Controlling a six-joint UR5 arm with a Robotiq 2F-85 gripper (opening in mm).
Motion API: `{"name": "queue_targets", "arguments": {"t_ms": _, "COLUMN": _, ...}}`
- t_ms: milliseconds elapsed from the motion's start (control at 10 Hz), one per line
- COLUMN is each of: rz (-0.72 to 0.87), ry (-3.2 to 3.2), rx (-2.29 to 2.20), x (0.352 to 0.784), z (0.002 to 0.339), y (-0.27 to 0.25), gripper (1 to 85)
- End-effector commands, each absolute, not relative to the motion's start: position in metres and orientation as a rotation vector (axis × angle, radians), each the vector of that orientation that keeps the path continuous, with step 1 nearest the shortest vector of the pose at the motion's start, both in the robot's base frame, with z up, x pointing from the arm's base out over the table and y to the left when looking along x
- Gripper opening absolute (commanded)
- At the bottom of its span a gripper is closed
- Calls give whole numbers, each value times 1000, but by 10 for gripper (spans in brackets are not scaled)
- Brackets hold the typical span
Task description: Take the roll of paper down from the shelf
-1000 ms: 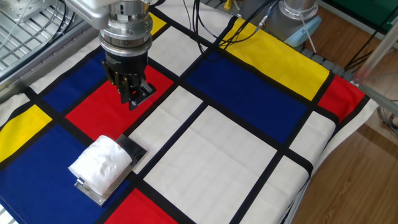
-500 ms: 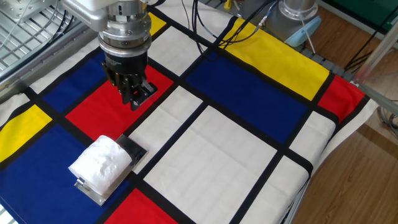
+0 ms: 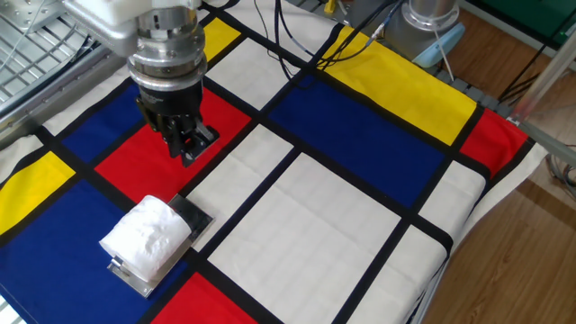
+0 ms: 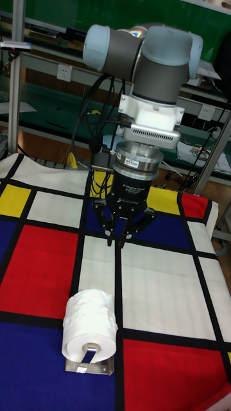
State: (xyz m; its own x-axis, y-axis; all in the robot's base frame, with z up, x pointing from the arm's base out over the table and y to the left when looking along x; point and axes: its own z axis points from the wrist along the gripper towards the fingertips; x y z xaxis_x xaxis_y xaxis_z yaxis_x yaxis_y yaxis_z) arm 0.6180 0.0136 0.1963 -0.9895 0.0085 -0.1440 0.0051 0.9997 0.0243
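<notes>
Fixed view shows our gripper hanging empty over the red square of the cloth, fingers close together with only a narrow gap; we see the roll of paper well apart from it, lying on the shelf above the blue square.

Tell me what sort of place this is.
Likely a robotics lab or workshop: a grey industrial robot arm over a colour-block cloth-covered table, bundled black cables, and metal shelving racks behind.
</notes>
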Motion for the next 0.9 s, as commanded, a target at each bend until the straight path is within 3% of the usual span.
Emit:
{"name": "queue_targets", "arguments": {"t_ms": 0, "rz": -16, "ry": 3062, "rx": 32, "x": 620, "z": 195, "y": 12, "gripper": 283}}
{"name": "queue_targets", "arguments": {"t_ms": 800, "rz": -7, "ry": 3070, "rx": -40, "x": 625, "z": 193, "y": 18, "gripper": 283}}
